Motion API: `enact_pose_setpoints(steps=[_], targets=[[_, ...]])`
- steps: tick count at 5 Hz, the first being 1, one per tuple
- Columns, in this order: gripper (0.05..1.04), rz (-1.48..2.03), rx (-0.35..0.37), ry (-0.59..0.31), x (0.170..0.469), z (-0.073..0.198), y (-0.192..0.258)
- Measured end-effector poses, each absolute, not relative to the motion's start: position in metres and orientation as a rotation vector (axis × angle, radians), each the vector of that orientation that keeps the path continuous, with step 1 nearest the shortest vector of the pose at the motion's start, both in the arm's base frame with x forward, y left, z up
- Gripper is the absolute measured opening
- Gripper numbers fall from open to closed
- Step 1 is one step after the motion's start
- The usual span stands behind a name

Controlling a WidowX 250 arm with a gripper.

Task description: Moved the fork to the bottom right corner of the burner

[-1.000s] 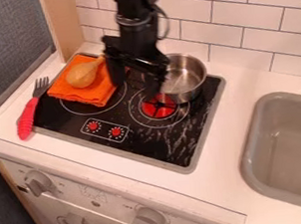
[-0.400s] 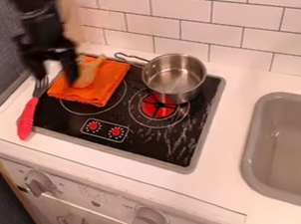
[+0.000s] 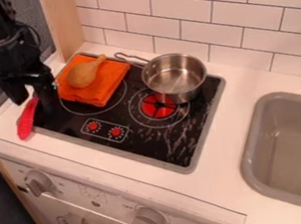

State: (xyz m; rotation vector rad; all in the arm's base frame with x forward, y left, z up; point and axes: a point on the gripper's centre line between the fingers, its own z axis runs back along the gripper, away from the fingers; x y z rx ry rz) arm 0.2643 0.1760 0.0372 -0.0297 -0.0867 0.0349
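Hanging over the fork (image 3: 27,119) at the stove's (image 3: 156,144) left edge, my end effector (image 3: 33,98) has its fingers well parted, nothing gripped. Closing off-centre could twist the slim fork or skid it across the smooth white table (image 3: 7,118). Crossing too low, I might snag the orange cloth (image 3: 95,97) and roll the brown drumstick (image 3: 81,75) off it, or let the fork knock the metal pot (image 3: 173,74). White tiles (image 3: 239,25) stand behind; a grey sink (image 3: 246,160) sits at right.
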Motion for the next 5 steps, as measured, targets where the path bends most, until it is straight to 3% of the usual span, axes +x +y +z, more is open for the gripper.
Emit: enact_pose_setpoints(steps=[3,5], targets=[[1.000,0.122,0.037,-0.033,0.253,0.030,0.199],[1.000,0.183,0.017,0.042,0.249,0.007,0.201]])
